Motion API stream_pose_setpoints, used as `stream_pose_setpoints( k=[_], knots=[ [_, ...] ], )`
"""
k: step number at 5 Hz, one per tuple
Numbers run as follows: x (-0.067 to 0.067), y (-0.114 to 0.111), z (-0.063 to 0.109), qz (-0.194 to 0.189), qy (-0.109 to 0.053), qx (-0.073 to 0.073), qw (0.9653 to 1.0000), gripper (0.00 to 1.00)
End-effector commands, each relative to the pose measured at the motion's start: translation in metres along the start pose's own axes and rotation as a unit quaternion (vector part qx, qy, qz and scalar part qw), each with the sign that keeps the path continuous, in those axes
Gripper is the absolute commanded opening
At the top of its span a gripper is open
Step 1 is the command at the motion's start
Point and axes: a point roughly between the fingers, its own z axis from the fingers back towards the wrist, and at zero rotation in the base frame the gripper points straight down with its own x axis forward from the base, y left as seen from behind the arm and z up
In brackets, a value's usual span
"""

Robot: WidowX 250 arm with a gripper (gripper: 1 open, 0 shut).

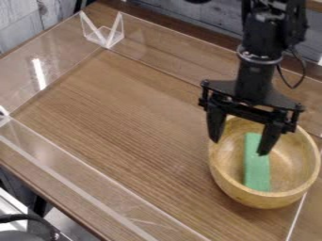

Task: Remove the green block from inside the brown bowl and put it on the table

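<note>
The black two-fingered gripper (250,126) hangs at right of centre, fingers spread apart and empty, pointing down over the round tan wooden bowl (224,168). The small bright green rectangular block (259,167) lies inside the bowl, lower right, on the brown wood-grain table (113,122).

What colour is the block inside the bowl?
Bright green block, plain; seen in the camera view, the only one.

The brown bowl (265,171) sits on the table (113,113) at its near right, the green block (259,168) lying inside it; the gripper (250,120) hangs above the bowl's far rim.
</note>
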Motion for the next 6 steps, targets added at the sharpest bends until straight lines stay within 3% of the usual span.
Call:
stream_pose_setpoints(
  k=[1, 6],
  knots=[
    [0.004, -0.010, 0.009, 0.011, -0.039, -0.020, 0.9990, 1.00],
    [0.016, -0.014, -0.030, 0.044, -0.052, -0.047, 0.9966, 1.00]
  ],
)
